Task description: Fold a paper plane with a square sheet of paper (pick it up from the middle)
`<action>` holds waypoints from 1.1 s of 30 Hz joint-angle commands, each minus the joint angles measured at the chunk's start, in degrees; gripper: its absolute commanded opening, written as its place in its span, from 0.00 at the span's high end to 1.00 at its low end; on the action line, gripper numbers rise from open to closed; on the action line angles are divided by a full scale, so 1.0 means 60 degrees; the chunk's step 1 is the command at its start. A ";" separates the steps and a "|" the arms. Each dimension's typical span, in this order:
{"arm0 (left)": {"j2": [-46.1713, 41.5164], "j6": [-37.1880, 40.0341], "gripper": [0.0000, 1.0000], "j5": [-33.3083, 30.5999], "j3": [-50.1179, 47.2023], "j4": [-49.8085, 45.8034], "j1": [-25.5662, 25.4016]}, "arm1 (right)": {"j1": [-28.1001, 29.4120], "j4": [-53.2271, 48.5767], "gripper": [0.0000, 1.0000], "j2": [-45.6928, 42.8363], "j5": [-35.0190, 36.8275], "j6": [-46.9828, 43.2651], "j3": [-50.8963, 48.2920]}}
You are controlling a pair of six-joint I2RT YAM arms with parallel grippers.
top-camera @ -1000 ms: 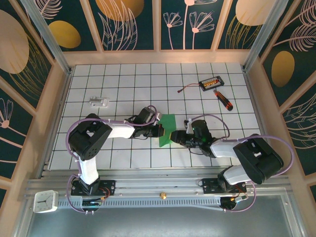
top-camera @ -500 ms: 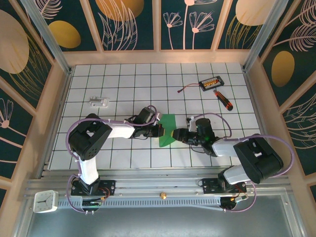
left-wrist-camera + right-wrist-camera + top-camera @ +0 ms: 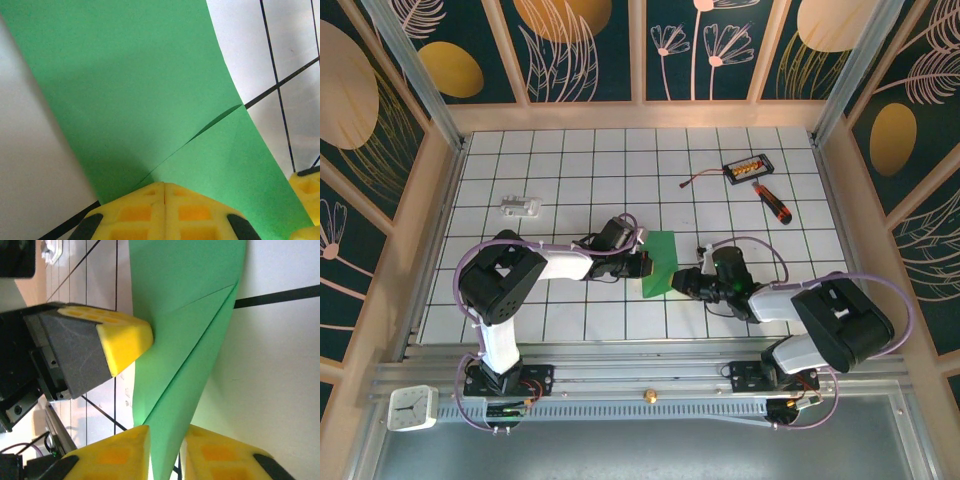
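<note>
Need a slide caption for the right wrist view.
Mid-fold: creased bright-green paper sheet stands between the yellow fingers of the right gripper; left gripper's shut tips press down on the paper.

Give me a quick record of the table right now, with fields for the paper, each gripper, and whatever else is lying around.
paper: green, partly folded, diagonal crease showing, middle of the table
left gripper: shut, tips pressing on top of the paper
right gripper: one finger on each side of the paper's edge, narrow gap; grip unclear
screwdriver: far right
black box: just beyond the screwdriver, wire trailing left
white part: far left
</note>
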 commanded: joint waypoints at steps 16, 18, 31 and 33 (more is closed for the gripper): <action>-0.1973 -0.1251 0.47 0.1023 -0.0670 0.2075 0.0099 | 0.0093 -0.6062 1.00 -0.1541 0.2921 -0.3189 0.2579; -0.2743 -0.1482 0.42 0.0919 -0.0958 0.2332 0.0306 | 0.0096 -0.7679 1.00 -0.1738 0.3687 -0.4169 0.3589; -0.5322 -0.2122 0.36 -0.0731 -0.2817 0.1261 0.2545 | 0.2650 -1.0666 1.00 -0.0277 0.6118 -0.5544 0.6216; -0.5225 -0.2082 0.37 -0.0664 -0.2805 0.1021 0.2547 | 0.3198 -1.0193 1.00 0.0146 0.5721 -0.5514 0.6141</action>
